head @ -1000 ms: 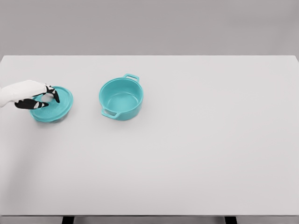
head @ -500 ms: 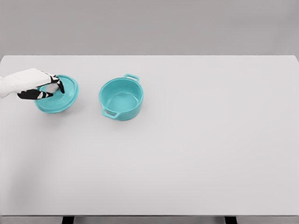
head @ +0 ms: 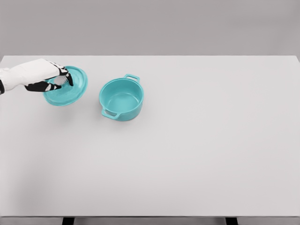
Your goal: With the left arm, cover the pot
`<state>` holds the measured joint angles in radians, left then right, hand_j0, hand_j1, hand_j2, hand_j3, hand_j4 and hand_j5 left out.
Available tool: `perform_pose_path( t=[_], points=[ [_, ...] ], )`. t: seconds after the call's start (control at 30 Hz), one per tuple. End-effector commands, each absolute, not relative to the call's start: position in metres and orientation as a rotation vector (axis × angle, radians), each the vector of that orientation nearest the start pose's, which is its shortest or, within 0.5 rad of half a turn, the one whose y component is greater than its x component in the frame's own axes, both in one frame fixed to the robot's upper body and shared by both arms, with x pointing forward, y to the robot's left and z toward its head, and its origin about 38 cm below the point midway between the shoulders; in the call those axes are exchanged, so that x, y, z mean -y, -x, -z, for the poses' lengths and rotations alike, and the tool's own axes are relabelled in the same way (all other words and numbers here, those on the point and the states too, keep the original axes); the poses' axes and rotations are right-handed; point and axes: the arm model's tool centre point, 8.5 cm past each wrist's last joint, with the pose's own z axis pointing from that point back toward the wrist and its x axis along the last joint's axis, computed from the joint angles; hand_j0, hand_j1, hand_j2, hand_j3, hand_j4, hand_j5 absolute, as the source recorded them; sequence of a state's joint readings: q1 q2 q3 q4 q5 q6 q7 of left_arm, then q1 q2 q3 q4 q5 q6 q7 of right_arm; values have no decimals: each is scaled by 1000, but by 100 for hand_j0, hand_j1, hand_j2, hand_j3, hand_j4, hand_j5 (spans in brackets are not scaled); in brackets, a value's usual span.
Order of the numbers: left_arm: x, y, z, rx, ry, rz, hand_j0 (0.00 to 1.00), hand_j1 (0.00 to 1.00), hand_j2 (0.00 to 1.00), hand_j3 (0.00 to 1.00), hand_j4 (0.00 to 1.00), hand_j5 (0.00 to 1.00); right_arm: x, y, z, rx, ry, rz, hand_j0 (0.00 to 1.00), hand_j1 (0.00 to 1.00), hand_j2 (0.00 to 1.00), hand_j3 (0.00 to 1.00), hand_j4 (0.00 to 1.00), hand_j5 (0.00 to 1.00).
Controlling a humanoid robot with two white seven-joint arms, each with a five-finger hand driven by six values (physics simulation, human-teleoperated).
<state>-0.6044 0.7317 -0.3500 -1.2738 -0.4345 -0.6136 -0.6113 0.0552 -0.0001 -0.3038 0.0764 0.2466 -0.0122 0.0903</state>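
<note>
An open teal pot (head: 122, 99) with two side handles stands on the white table (head: 197, 150), left of the middle. To its left a round teal lid (head: 70, 89) hangs tilted above the table. My left hand (head: 57, 80) is shut on the lid's knob, its arm coming in from the left edge. The lid is a short way left of the pot and does not touch it. The right arm does not show.
The table's far edge (head: 150, 56) runs just behind the lid and pot. A plain grey wall lies beyond.
The left hand has lifted the lid off the table and carried it up and to the right, closer to the pot. The pot has not moved.
</note>
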Motion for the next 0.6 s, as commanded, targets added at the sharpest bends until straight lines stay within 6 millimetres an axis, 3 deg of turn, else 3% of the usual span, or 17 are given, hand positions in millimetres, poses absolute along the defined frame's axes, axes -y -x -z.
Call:
perform_pose_path(
  t=[0.0, 0.57],
  points=[
    [-350, -462, -225, 1407, -495, 1866, 53, 53, 53, 53, 53, 53, 256, 59, 258, -111, -22, 68, 100, 100, 100, 100, 100, 100],
    [-294, -473, -221, 1491, -409, 1923, 52, 52, 52, 52, 52, 52, 256, 59, 258, -111, -22, 68, 100, 100, 100, 100, 100, 100]
  ],
)
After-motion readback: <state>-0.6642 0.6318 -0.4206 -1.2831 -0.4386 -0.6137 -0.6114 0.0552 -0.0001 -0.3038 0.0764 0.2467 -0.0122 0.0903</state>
